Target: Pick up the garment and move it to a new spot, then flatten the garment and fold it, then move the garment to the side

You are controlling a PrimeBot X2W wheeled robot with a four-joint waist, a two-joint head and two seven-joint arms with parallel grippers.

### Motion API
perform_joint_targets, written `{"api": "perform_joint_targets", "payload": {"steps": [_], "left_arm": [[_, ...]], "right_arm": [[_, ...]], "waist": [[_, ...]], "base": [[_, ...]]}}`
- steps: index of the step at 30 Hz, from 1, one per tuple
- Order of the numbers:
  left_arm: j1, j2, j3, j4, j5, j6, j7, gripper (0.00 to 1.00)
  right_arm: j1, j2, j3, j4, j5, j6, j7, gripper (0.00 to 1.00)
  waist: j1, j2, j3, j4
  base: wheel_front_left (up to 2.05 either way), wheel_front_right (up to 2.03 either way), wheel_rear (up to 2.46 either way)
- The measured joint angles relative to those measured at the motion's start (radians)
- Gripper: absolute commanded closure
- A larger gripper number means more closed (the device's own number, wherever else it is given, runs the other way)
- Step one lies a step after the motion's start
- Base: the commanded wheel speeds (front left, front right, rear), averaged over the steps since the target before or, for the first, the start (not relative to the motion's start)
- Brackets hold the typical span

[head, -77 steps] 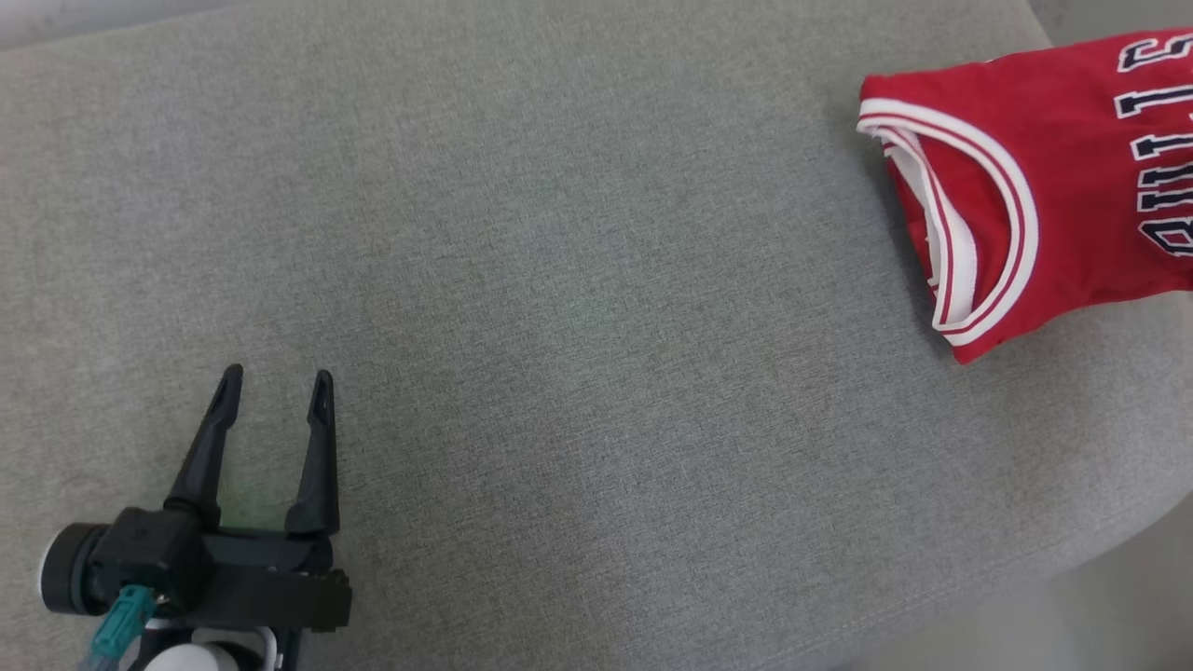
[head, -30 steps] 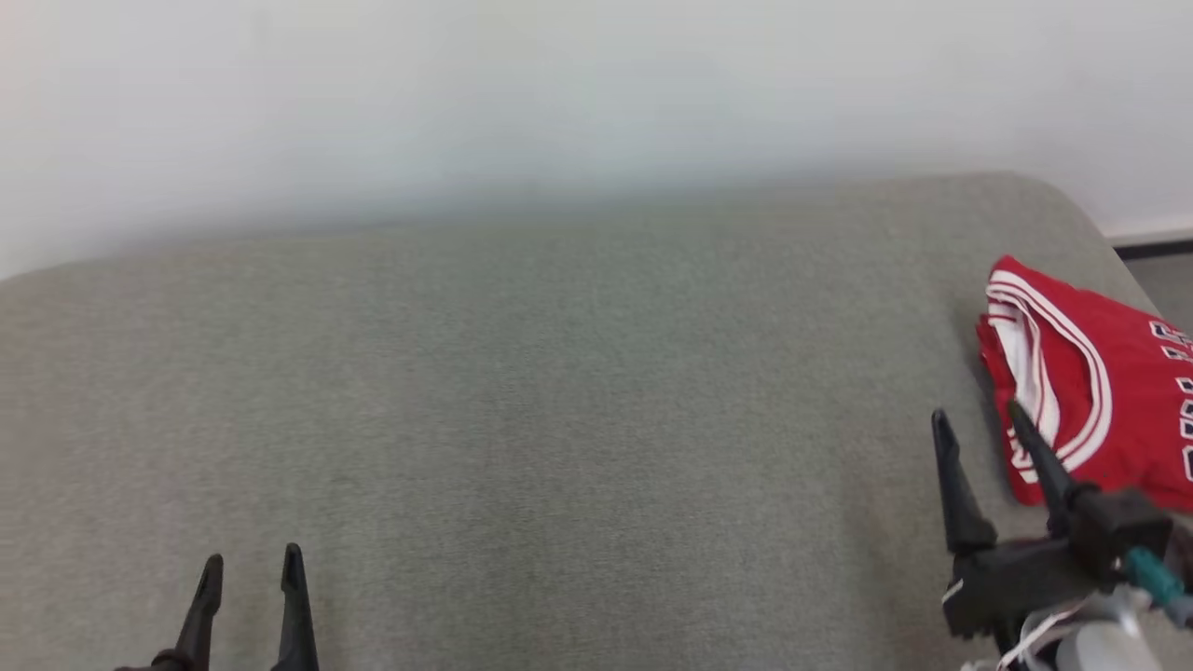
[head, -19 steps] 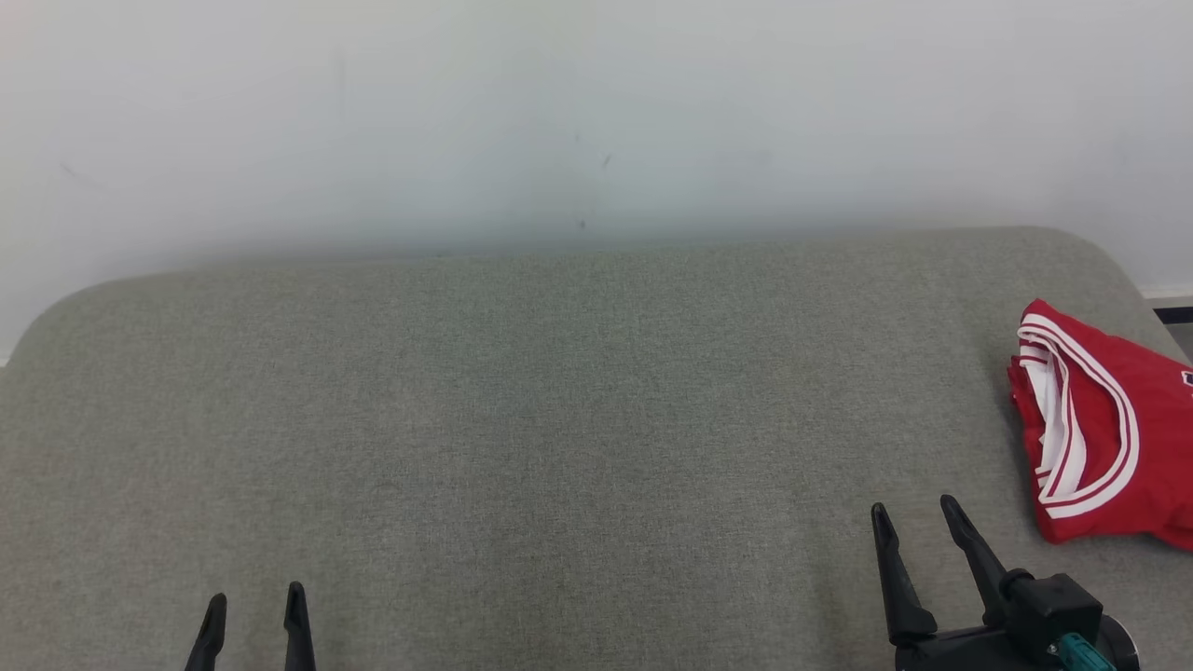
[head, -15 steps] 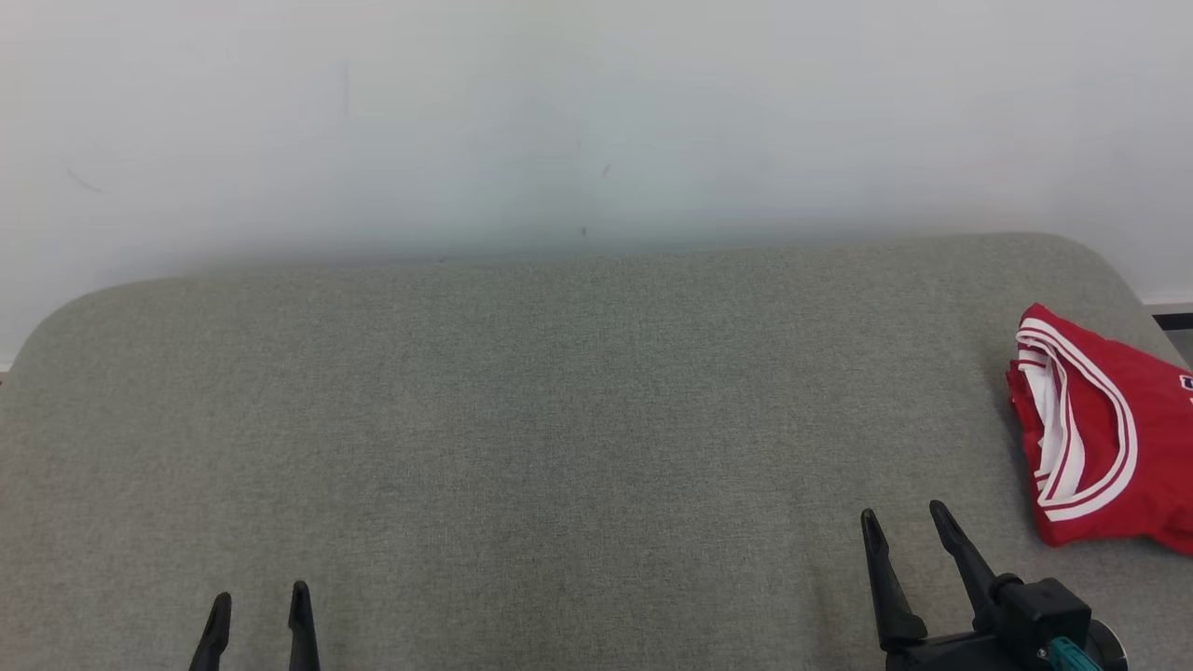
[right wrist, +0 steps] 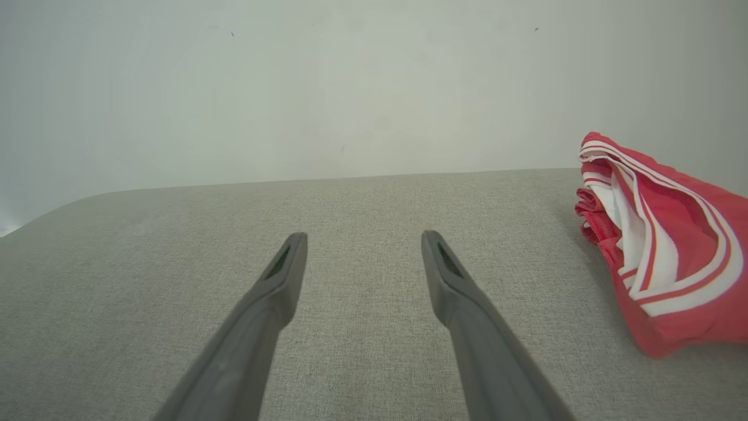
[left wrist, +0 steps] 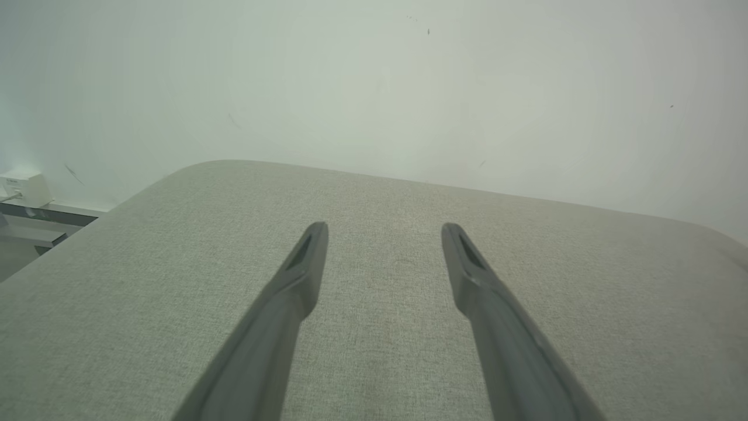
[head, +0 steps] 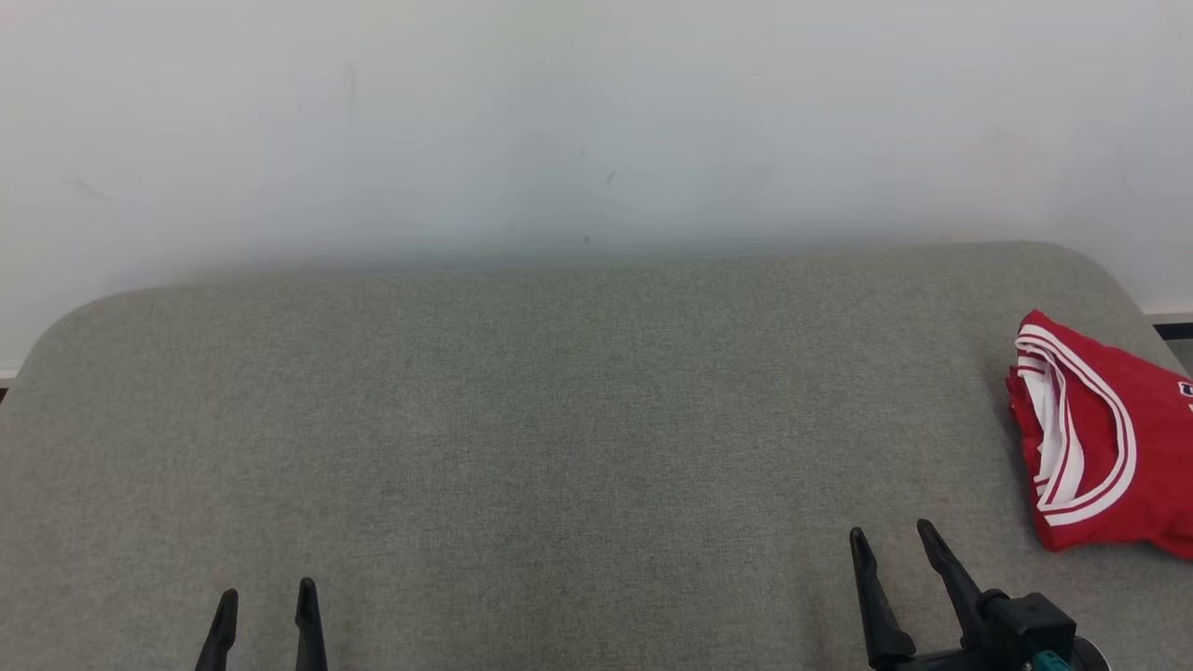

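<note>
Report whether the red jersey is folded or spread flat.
Folded: the red jersey lies as a compact bundle at the grey cushion's right end, its white-striped trim doubled in layers.

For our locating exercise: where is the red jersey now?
In the head view, the red jersey lies at the right edge of the cushion, right of the right gripper.

Red garment — white-striped trim; grey-green cushion; dark pincers.

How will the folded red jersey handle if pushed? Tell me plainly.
Probably floppy: the red jersey lies in soft folded layers. Likely light: the fabric looks thin. Pushed, it may bunch on the textured grey cushion rather than slide.
</note>
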Motion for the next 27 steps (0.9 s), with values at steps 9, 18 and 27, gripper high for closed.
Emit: {"api": "perform_joint_targets", "payload": {"steps": [9,18,27], "left_arm": [[0.000,0.000,-0.009,-0.002,0.000,0.000,0.000,0.00],[0.000,0.000,-0.014,-0.002,0.006,0.002,0.000,0.00],[0.000,0.000,-0.021,-0.002,0.009,0.005,0.000,0.00]], "right_arm": [[0.000,0.008,-0.001,0.004,0.000,0.000,-0.003,0.00],[0.005,0.013,-0.004,0.013,0.002,0.000,-0.003,0.00],[0.005,0.020,-0.002,0.022,0.003,0.000,-0.003,0.00]], "waist": [[0.0000,0.0000,0.004,0.000],[0.0000,0.0000,0.006,0.001],[0.0001,0.0000,0.004,0.006]], "base": [[0.00,0.00,0.00],[0.00,0.00,0.00],[0.00,0.00,0.00]]}}
